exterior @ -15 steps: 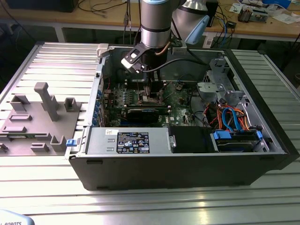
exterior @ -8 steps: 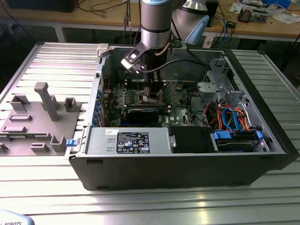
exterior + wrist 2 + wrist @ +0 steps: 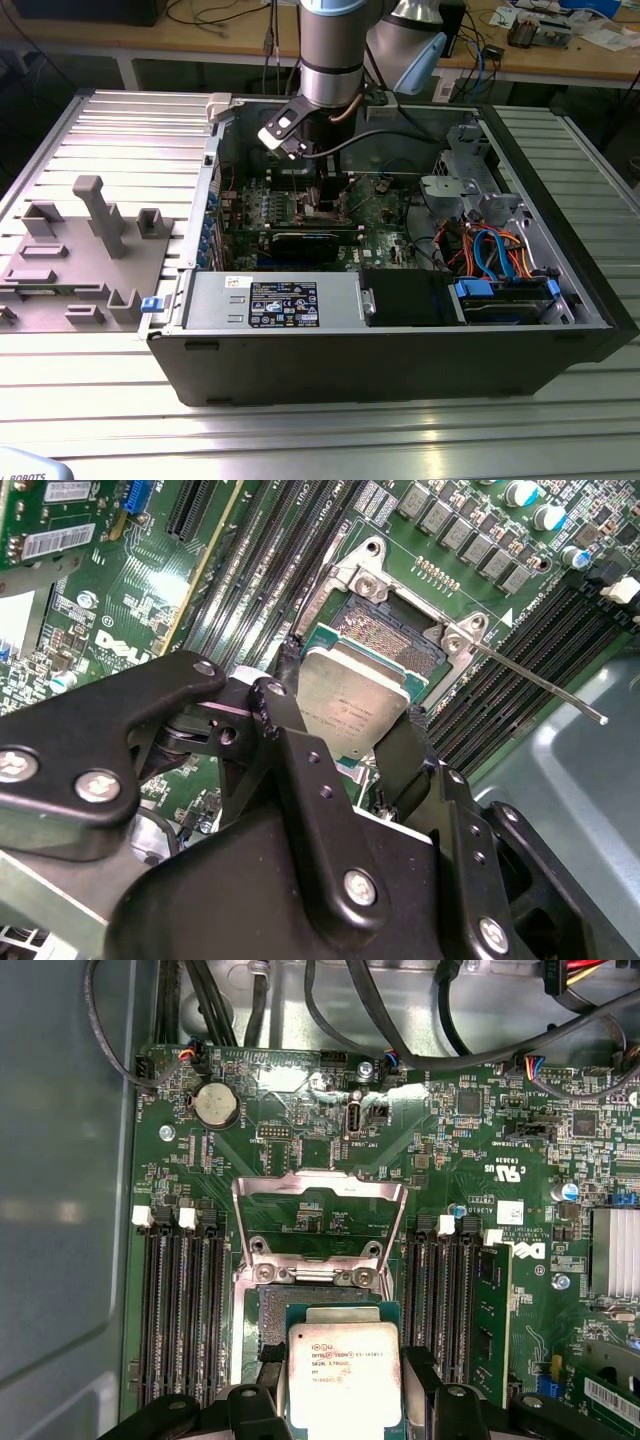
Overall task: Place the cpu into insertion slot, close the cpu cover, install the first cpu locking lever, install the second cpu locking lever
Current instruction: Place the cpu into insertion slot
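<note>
While the small square cpu with its silver-grey metal lid [image 3: 350, 702] hangs over the board, it is pinched by two opposite edges between the black fingers of the pincer [image 3: 347, 730]. It hovers near the insertion slot, a dark square socket with a silvery rim [image 3: 385, 638], and overlaps only part of it. In the second wrist view a strip of the slot's contact field shows bare past the chip's far edge. By that I judge the chip is not seated, though I cannot tell whether its near edge touches the rim.

Beyond the slot, in the first wrist view, the cpu cover, a thin silvery frame plate with a square opening [image 3: 320, 1180], stands swung up and open. A thin steel locking lever [image 3: 540, 685] juts out free beside the socket. Long black memory slots [image 3: 180, 1300] flank the socket on the green circuit board [image 3: 300, 1110]. The board lies inside an open dark computer case [image 3: 400, 350] on a ribbed metal table [image 3: 300, 430].

The step in hand looks like the first one, placing the chip. Seating it calls for squaring it over the socket and lowering it level, without forcing it onto the contacts.
</note>
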Robot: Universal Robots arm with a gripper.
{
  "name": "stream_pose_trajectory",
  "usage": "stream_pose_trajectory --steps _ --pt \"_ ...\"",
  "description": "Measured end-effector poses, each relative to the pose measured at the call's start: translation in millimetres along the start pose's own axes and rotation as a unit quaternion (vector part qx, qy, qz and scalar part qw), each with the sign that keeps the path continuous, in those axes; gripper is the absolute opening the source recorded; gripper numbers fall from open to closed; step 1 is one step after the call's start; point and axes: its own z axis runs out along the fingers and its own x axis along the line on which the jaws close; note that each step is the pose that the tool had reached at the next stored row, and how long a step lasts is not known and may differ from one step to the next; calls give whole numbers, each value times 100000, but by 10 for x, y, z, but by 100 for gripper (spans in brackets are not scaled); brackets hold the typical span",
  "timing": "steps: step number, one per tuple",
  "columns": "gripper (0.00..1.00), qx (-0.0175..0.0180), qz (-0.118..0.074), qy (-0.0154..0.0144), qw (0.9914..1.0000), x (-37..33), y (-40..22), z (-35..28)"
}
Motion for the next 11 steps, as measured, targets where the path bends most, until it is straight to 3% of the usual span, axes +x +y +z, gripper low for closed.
stream_pose_trajectory --steps 11 --pt "55 9 349 -9 99999 1 0 16"
